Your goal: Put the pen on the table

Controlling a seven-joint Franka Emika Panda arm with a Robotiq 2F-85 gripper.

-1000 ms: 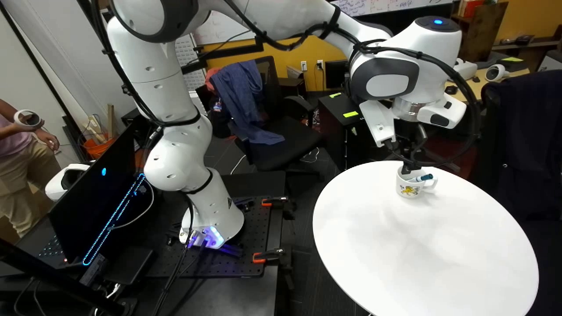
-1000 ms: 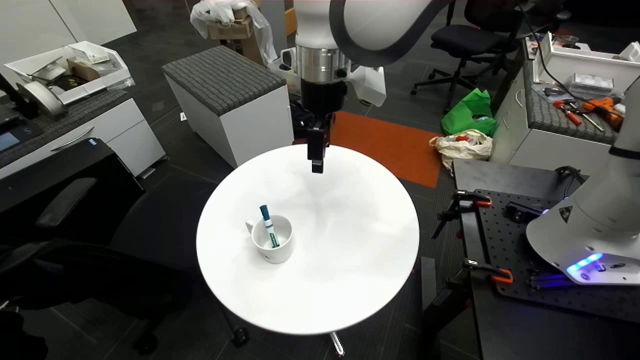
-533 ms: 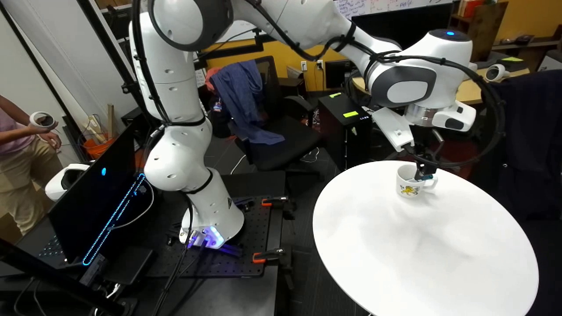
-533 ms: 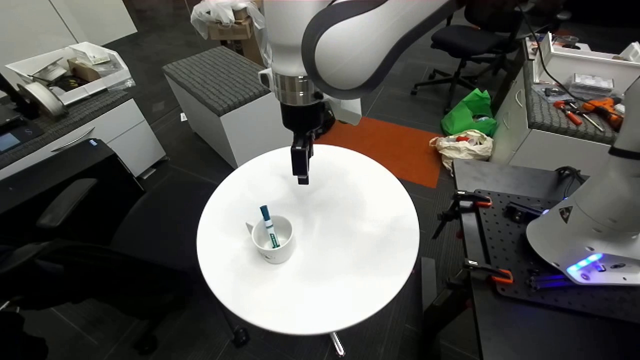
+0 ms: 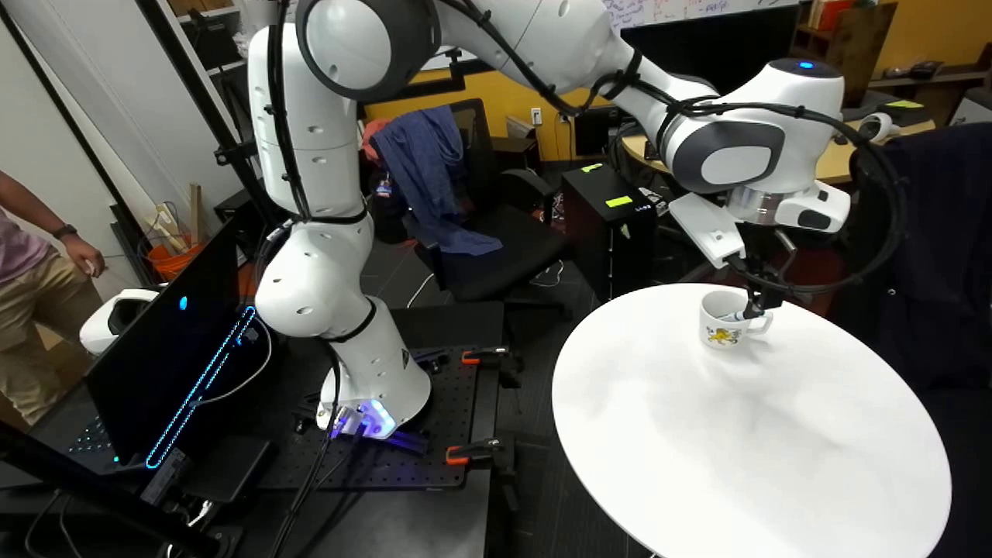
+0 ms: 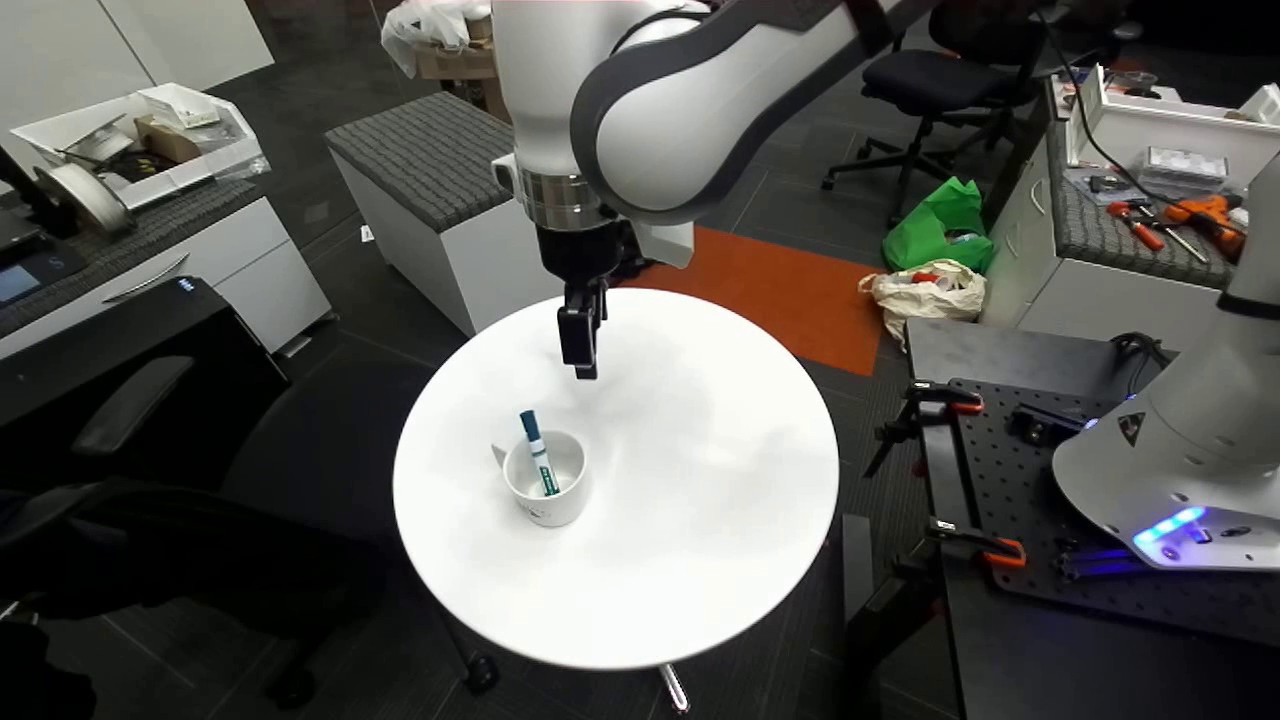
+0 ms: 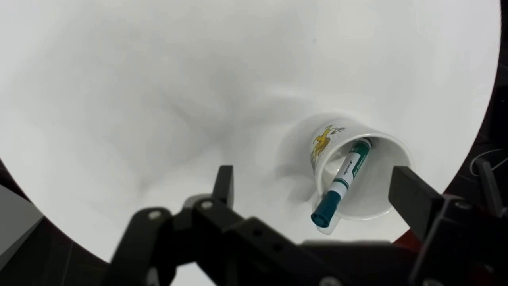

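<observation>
The pen leans in a white patterned cup, its teal cap sticking out over the rim by the handle. It also shows in an exterior view. The cup stands upright on the round white table. My gripper is open and empty. In the wrist view its fingers stand wide apart, with the pen between them in the picture but farther away. In an exterior view the gripper hangs above the table, behind and right of the cup, apart from it. In an exterior view the gripper partly hides the pen.
A dark chair stands close to the table on the cup's side. A grey-topped cabinet stands behind the table. The black robot bench with orange-tipped clamps is on the opposite side. A dark cable loops around the wrist.
My gripper has moved toward the cup's handle side and lower, coming closer to the pen. The pen and cup have not moved.
</observation>
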